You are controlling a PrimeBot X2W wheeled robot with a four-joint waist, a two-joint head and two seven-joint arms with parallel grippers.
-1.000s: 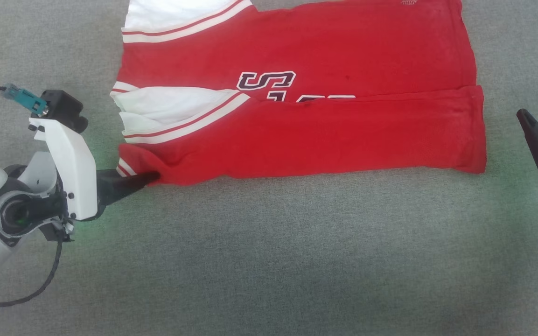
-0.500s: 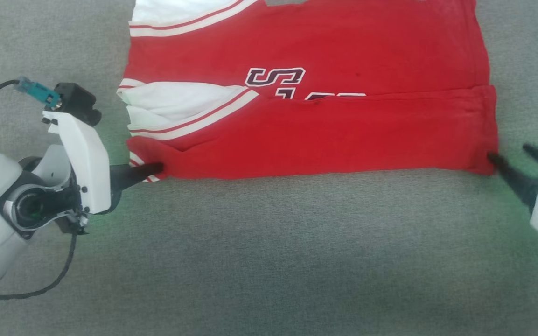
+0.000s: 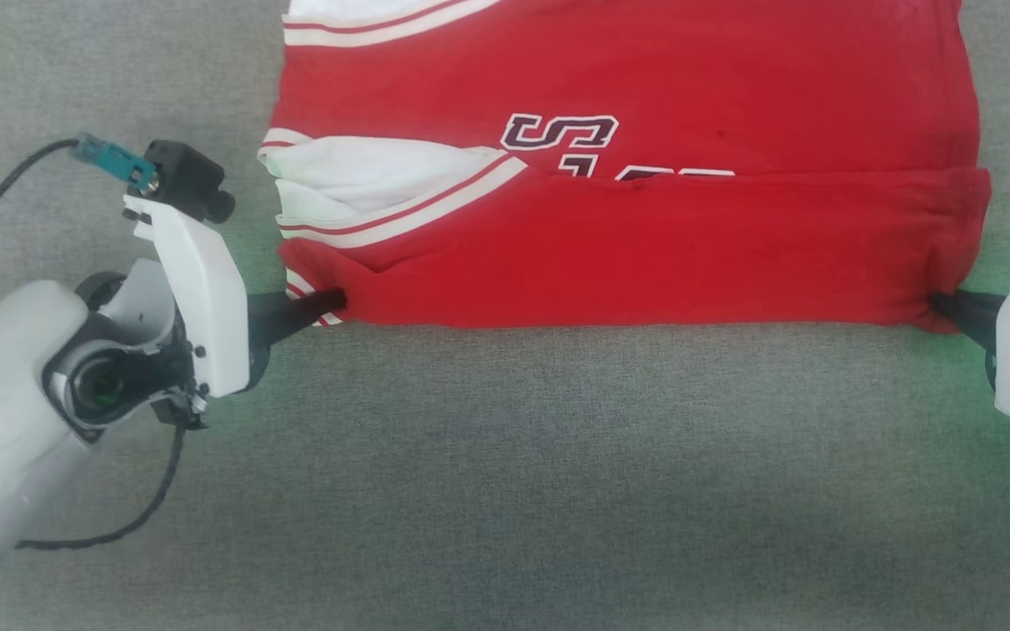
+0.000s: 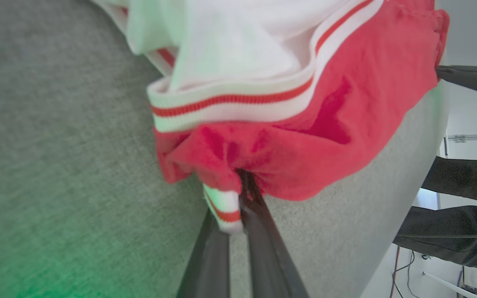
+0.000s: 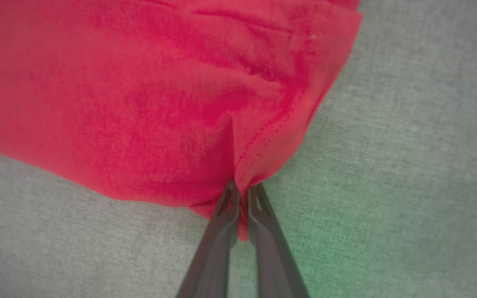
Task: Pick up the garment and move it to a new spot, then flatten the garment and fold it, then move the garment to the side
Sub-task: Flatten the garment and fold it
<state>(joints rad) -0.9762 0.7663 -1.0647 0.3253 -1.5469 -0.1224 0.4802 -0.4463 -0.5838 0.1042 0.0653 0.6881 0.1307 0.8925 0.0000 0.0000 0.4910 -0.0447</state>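
Observation:
The garment (image 3: 627, 237), a bright red jersey with white striped trim and dark letters, lies folded lengthwise on the grey surface, its near edge facing me. My left gripper (image 3: 334, 302) is shut on its near left corner, where striped trim (image 4: 226, 209) and red cloth (image 4: 263, 161) bunch between the fingers. At the near right corner, my right gripper (image 3: 938, 305) is closing on the red hem (image 5: 242, 182), the cloth puckering at the fingertips. The other arm's fingers (image 4: 466, 76) show at the far end of the garment in the left wrist view.
Grey fabric surface (image 3: 557, 482) spreads wide in front of the garment. A black cable (image 3: 145, 508) loops from my left arm. A person's dark-clothed legs (image 4: 457, 215) stand beyond the surface's edge in the left wrist view.
The right gripper came in from the right and began closing on the garment's near right corner. The left gripper closed on the near left corner. The camera shifted, sliding the scene rightward.

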